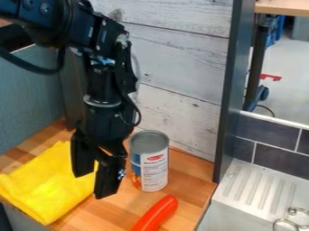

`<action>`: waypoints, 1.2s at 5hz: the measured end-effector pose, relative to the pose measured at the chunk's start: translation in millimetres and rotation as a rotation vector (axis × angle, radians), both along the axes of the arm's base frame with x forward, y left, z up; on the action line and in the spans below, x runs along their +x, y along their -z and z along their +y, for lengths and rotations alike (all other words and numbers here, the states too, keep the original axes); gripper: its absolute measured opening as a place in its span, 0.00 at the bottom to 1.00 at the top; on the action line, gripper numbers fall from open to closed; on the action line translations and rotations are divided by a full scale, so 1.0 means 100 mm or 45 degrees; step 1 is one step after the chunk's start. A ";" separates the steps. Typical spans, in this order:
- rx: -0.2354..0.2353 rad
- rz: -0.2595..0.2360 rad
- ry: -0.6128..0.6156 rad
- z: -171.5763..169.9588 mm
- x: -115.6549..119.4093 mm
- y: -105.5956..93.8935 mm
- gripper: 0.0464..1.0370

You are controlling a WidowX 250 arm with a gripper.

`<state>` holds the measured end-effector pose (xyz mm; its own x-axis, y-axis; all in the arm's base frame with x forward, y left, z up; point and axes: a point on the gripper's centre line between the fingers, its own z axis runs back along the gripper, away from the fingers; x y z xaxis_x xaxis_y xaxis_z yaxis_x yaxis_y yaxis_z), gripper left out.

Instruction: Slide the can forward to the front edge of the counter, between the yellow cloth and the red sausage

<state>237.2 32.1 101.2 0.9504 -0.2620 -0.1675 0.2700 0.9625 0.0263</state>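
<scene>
1 can, labelled, grey-topped, upright on the wooden bench; contents cannot be told. 1 black claw, 2 fingers apart, pointing down just left of the can, before 1 yellow cloth lying on the bench; contact with the cloth cannot be told. 1 red sausage-shaped item, near the can's base.

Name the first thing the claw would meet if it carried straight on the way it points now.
Pointing down, the claw would probably meet the yellow cloth near its edge, or the wooden counter just beside it; the slanted view leaves depth unclear.
</scene>
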 end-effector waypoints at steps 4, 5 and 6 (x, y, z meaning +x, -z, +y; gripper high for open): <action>-0.019 -0.520 -0.040 0.09 0.54 -0.65 0.96; -0.046 -0.704 -0.095 0.13 0.82 -0.70 0.96; -0.081 -0.785 -0.197 0.19 1.03 -0.68 0.96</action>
